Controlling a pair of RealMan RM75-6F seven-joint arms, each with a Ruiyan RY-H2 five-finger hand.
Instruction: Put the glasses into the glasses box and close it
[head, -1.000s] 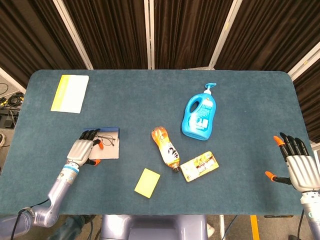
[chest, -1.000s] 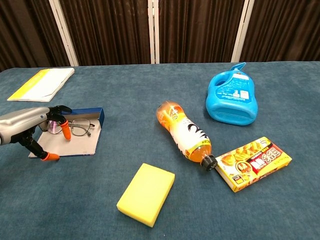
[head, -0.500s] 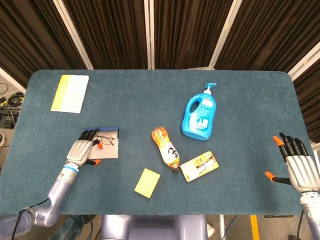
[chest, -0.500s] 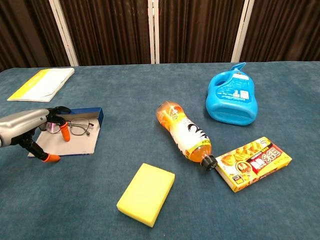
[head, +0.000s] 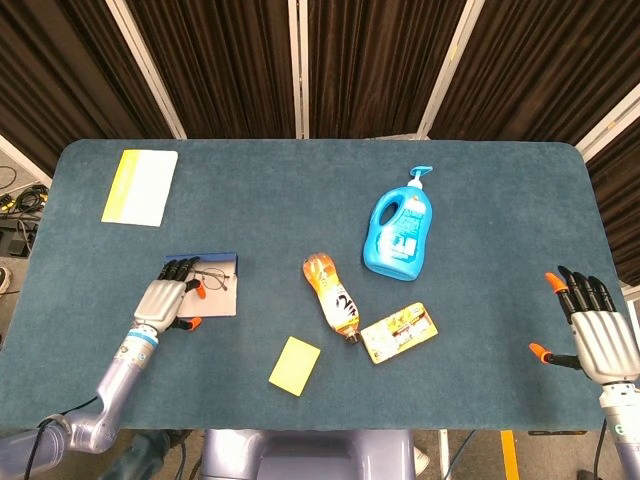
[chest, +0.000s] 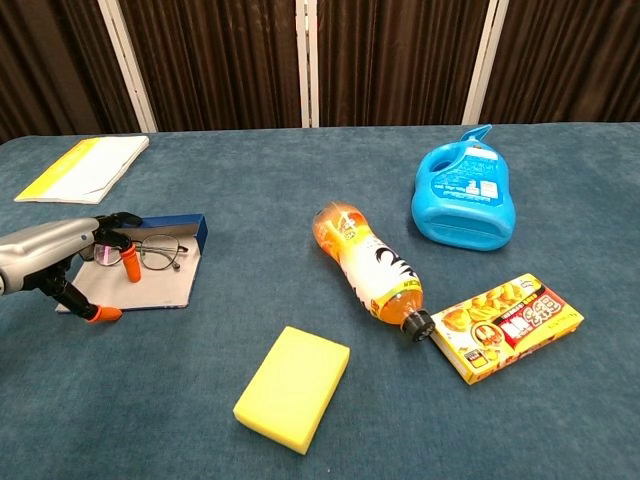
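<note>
1. Wire-rimmed glasses (chest: 150, 253) are lying inside the open blue glasses box (chest: 176, 282).
2. I'm resting my left hand (chest: 62, 254) there, fingers spread, gripping nothing; the lid needs flipping gently.
3. My right hand (head: 600, 335) is idling open, empty.

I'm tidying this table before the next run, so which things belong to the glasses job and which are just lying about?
Part of the job:
glasses
glasses box, lying open
left hand, at the box

Just lying about:
orange drink bottle
blue detergent bottle
yellow sponge
snack box
yellow and white booklet
</note>
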